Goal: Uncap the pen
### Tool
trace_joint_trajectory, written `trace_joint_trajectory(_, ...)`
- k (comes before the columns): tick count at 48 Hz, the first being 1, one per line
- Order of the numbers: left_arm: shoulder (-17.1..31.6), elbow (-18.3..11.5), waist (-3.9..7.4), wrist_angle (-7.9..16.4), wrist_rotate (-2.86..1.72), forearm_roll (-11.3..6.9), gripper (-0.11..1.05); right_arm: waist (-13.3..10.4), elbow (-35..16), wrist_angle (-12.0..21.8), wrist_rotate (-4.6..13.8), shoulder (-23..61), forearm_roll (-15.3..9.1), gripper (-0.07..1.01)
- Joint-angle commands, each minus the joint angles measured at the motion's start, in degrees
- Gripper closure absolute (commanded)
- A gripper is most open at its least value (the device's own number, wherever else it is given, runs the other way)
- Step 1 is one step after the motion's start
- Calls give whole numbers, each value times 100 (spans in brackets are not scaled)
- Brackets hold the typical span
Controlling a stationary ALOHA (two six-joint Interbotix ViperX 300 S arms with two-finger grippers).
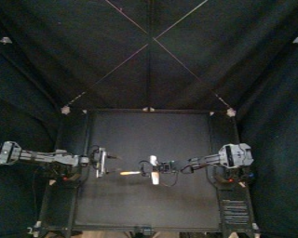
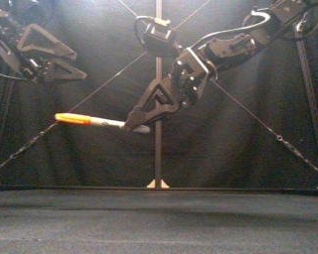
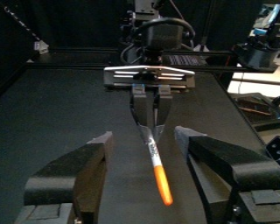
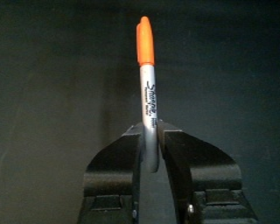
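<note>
Over the table [image 1: 139,209], clear of its surface, the work hangs in the air.

At the left, the left gripper [image 3: 145,136] has its jaws spread wide and holds nothing. Its wrist view lines the jaws up either side of the pen. The front view puts that arm higher and off to the side, so it looks near the cap but not touching.

Next comes the pen [image 4: 146,87], roughly level, with its orange cap [image 2: 73,118] pointing left toward the empty gripper.

At the right, the right gripper [image 4: 149,131] is clamped on the back end of the grey barrel [image 3: 153,150], with most of the pen sticking out past its jaws.

The pen should be light and stiff, with smooth plastic that could slip under a weak pinch. The cap is probably a tight press fit. The best hold looks to be around the middle of the cap, squarely across it, followed by a straight pull along the pen's length. Any sideways tug could lever the long barrel round in the right jaws.
</note>
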Motion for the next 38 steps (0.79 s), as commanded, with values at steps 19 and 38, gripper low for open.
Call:
trace_joint_trajectory(19,360,-299,35,-149,-26,-378,0,-396,132,-624,-18,-905,-334,38)
trace_joint_trajectory(38,1230,-765,105,-176,-26,-439,3,-422,149,-729,-18,-914,-378,38)
